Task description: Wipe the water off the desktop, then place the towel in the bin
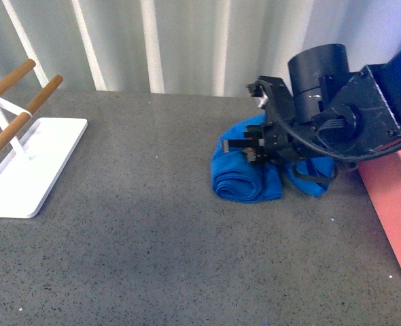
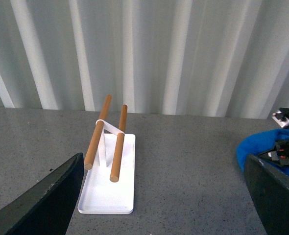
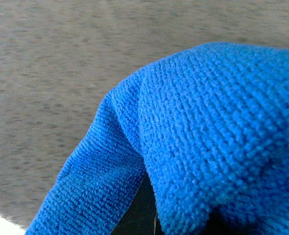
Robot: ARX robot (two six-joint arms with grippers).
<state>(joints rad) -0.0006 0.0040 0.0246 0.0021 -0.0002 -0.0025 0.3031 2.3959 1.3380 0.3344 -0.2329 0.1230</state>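
Observation:
The bright blue towel (image 1: 245,176) lies bunched on the dark grey speckled desktop (image 1: 153,231), right of centre. My right gripper (image 1: 258,146) is shut on the towel's upper folds, its black wrist reaching in from the right. In the right wrist view the towel (image 3: 208,132) fills most of the picture and hides the fingers. The salmon-pink bin (image 1: 397,204) stands at the right edge, just beyond the towel. My left gripper (image 2: 166,196) hangs open above the desktop (image 2: 183,166), its dark fingers (image 2: 46,200) at both lower corners; the towel (image 2: 262,144) shows at far right. No water is visible.
A flat white tray (image 1: 24,166) with two wooden rails (image 1: 13,129) sits at the far left, also seen as the tray (image 2: 108,186) in the left wrist view. A white corrugated wall (image 1: 153,41) closes the back of the desktop.

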